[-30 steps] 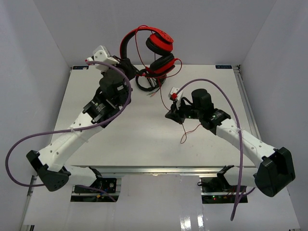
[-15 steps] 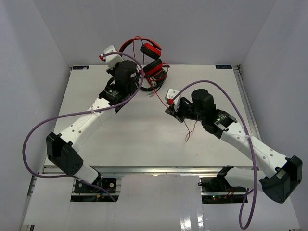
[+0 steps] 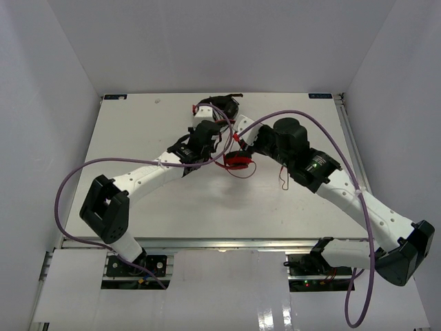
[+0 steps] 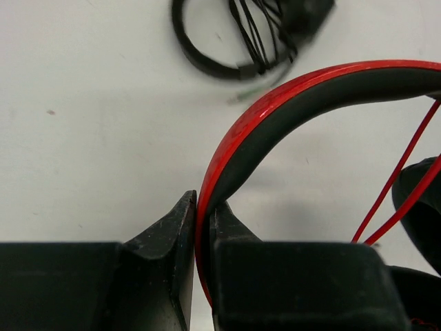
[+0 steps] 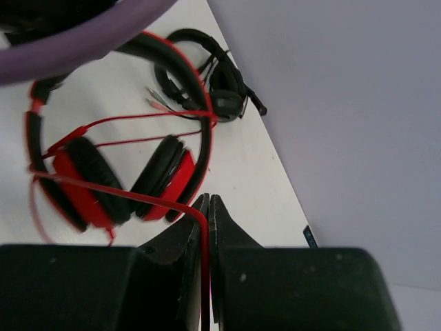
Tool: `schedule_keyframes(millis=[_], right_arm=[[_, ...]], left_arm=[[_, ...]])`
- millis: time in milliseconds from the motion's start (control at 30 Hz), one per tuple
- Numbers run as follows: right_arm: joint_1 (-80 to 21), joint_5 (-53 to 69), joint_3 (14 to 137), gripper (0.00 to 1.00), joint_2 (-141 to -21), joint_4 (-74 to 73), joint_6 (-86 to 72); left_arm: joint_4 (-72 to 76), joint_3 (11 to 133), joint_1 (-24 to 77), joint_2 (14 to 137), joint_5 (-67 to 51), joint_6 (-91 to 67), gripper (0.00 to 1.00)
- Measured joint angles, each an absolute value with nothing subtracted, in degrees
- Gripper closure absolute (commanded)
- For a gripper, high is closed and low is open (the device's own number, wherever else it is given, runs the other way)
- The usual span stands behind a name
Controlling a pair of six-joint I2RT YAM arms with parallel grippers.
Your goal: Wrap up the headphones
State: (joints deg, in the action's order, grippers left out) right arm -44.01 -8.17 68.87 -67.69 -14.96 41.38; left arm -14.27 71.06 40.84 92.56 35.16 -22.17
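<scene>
The red headphones (image 3: pixel 238 163) are low over the middle of the table, mostly hidden between the two arms in the top view. My left gripper (image 4: pixel 203 200) is shut on their red-black headband (image 4: pixel 289 96), which arcs up and to the right from the jaws. My right gripper (image 5: pixel 208 200) is shut on the thin red cable (image 5: pixel 138 196), which runs from the jaws across the earcups (image 5: pixel 165 176). In the top view the left gripper (image 3: pixel 219 143) and right gripper (image 3: pixel 242 141) sit close together. A loose cable loop (image 3: pixel 246 173) trails toward me.
Black headphones (image 3: pixel 224 105) with a dark cable lie at the back centre of the table, just behind both grippers; they also show in the left wrist view as black headphones (image 4: pixel 234 41). White walls enclose the table (image 3: pixel 138 138) on three sides.
The left arm brought the red headphones down from high at the back to the table's middle. The right gripper moved up and back with the cable, so both grippers now meet.
</scene>
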Motion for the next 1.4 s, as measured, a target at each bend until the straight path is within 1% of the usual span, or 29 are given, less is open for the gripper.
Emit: schedule_keyframes(millis=[267, 400, 500, 700, 867, 1100, 1300, 1333, 1400], right_arm=[[-43.61, -11.84, 64.43, 0.92, -68.93, -12.57, 42.84], [-40.88, -10.60, 63.69, 0.92, -69.14, -11.65, 41.73], [-36.87, -7.01, 62.26, 0.92, -68.85, -10.50, 39.55], [-29.71, 6.99, 59.49, 0.88, -68.43, -9.46, 32.09], [-25.55, 18.63, 59.28, 0.74, -68.12, -7.87, 25.37], [-22.15, 38.35, 56.23, 0.63, -68.30, -1.55, 12.92], [-21.77, 49.28, 50.97, 0.58, -68.76, 8.49, 1.62], [-21.71, 50.58, 49.76, 0.58, -68.84, 10.79, -0.56], [-21.50, 52.72, 46.95, 0.63, -68.90, 16.65, -5.23]], left_arm=[[-13.35, 63.15, 43.84, 86.81, 19.56, -17.30, 1.00], [-12.62, 61.16, 44.01, 81.44, 14.31, -15.67, 1.00], [-11.49, 59.48, 44.03, 76.62, 11.44, -15.51, 1.00], [-11.47, 58.04, 44.01, 69.11, 6.95, -15.81, 1.00], [-13.41, 58.09, 44.08, 66.63, 4.04, -17.41, 1.00], [-15.27, 63.30, 44.12, 66.32, 2.11, -23.97, 1.00], [-13.08, 68.99, 44.12, 66.65, 3.48, -32.65, 1.00], [-12.75, 69.57, 44.14, 66.70, 4.17, -34.31, 1.00], [-12.45, 70.74, 44.19, 67.09, 6.14, -37.61, 1.00]])
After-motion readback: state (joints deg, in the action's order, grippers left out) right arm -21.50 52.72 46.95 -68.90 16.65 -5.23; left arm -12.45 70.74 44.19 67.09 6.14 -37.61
